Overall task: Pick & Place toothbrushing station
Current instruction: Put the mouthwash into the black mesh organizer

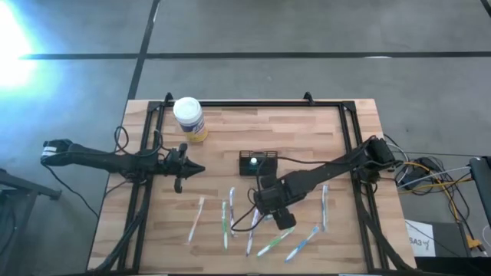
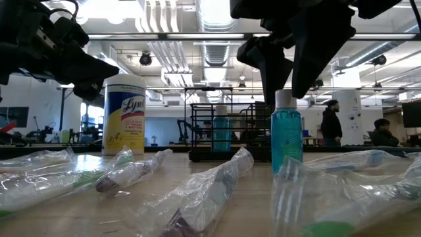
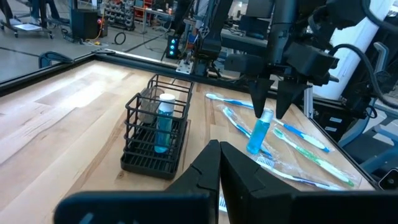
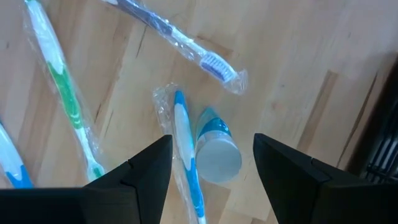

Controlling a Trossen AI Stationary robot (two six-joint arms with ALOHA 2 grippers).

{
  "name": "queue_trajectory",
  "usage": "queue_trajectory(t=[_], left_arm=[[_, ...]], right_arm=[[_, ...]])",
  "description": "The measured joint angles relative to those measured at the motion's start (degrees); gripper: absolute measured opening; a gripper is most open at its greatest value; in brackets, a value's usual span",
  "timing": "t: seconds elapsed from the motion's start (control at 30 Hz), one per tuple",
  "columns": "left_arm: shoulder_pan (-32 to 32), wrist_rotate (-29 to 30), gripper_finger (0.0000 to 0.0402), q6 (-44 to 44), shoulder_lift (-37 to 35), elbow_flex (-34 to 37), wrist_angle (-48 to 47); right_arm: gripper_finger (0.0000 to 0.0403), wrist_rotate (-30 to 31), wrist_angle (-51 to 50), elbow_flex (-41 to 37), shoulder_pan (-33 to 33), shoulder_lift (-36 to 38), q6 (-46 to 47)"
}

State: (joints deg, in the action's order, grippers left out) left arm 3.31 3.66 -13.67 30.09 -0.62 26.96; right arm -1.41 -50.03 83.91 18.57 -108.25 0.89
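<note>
A: Where's the toothbrushing station (image 3: pixel 155 134)?

B: Black wire holder, upright on the table (image 1: pixel 307 123) roughly mid-table, a bit toward the back. One blue bottle with a white cap (image 3: pixel 164 121) stands inside it.

A: Right gripper (image 3: pixel 272 104)?

B: Poised directly above a second blue bottle (image 3: pixel 259 132) standing upright on the wood, just in front of the station. Jaws spread wide, one finger to each side of the white cap, holding nothing. Right wrist view looks straight down on the cap (image 4: pixel 216 158) between the two fingers. Can't tell for sure whether the fingertips touch the bottle; looks like a small gap.

A: Left gripper (image 1: pixel 192 169)?

B: Waiting off to the station's left, fingers closed together, empty, hanging above the table.

A: What else is on the table?

B: Plastic-wrapped toothbrushes (image 1: pixel 196 218) scattered along the front edge, blue and green handles. One blue-handled brush (image 4: pixel 186 155) lies right beside the standing bottle. Wipes canister (image 1: pixel 189 119) with a white lid and yellow label stands at the back left, well apart from the station.
</note>
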Motion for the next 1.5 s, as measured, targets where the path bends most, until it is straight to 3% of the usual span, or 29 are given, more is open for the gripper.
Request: queue_trajectory(t=[0.33, 0.8, 1.0, 1.23, 1.5], left_arm=[[0.0, 0.0, 0.001, 0.0, 0.0, 0.0, 0.0], [0.0, 0.0, 0.001, 0.0, 0.0, 0.0, 0.0], [0.0, 0.0, 0.001, 0.0, 0.0, 0.0, 0.0], [0.0, 0.0, 0.001, 0.0, 0.0, 0.0, 0.0], [0.0, 0.0, 0.001, 0.0, 0.0, 0.0, 0.0]], right_arm=[[0.0212, 0.0, 0.1, -1.1, 0.0, 0.0, 0.9], [0.009, 0.0, 1.3, -1.0, 0.0, 0.1, -0.1], [0.0088, -0.1, 1.3, -0.9, 0.0, 1.2, -1.3], [0.0088, -0.1, 0.7, -0.3, -0.1, 9.1, -1.7], [0.0089, 1.6, 3.6, -5.5, -1.6, 28.3, 1.4]])
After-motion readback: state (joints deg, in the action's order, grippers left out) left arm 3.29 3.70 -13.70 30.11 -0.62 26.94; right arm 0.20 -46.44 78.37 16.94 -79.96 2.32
